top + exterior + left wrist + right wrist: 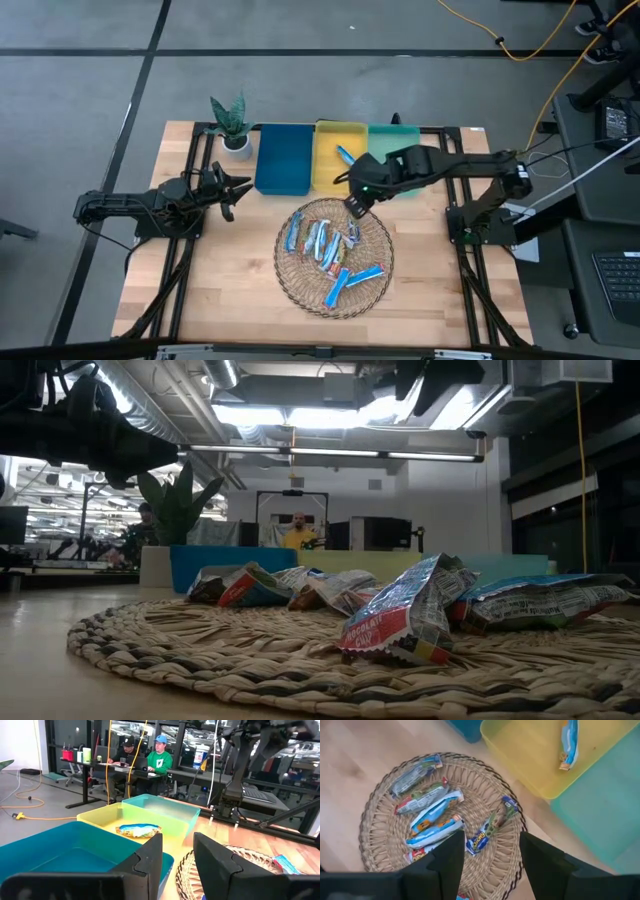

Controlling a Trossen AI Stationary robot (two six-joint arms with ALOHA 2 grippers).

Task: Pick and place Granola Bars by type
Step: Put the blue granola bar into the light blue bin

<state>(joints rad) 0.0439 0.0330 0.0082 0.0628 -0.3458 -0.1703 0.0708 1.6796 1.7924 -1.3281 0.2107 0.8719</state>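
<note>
Several shiny blue and silver granola bars (pixel 322 243) lie flat in a round wicker basket (pixel 300 285), some with red or orange markings (pixel 400 622). One more bar (pixel 345 155) lies in the yellow tray (pixel 328 172). My right gripper (pixel 354 206) hovers open over the basket's far rim. In its wrist view the right gripper (pixel 492 865) stands above a bar (pixel 493 826) lying near that rim. My left gripper (pixel 236 189) waits open to the left of the blue tray (pixel 283 160) and shows in its own wrist view (pixel 177 865).
Blue, yellow and green (pixel 395 140) trays sit side by side along the far edge, just beyond the basket. A small potted plant (pixel 232 125) stands left of the blue tray. Bare wood lies left and near of the basket. People sit at desks (pixel 150 757) beyond the table.
</note>
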